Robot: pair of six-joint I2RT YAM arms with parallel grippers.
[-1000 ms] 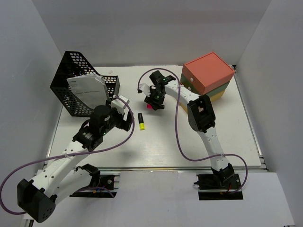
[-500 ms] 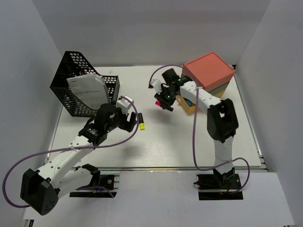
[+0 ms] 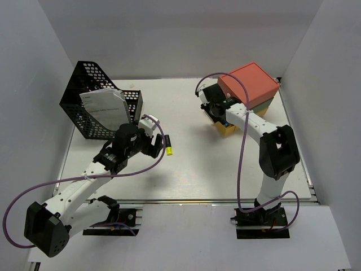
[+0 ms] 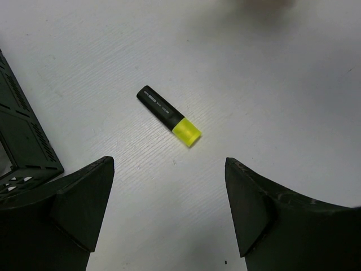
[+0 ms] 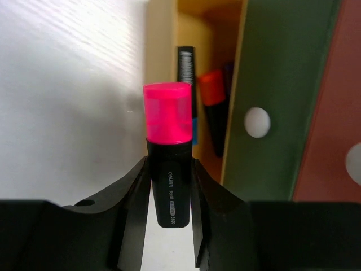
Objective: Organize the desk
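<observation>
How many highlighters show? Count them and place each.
4: a yellow highlighter lying on the desk, a pink highlighter in the right gripper, an orange-capped and a blue-capped highlighter in the open yellow drawer; others may hide there.

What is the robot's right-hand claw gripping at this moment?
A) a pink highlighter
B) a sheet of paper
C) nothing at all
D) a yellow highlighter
A: the right wrist view shows the pink highlighter clamped upright in the right claw, while the yellow highlighter lies loose on the desk.
</observation>
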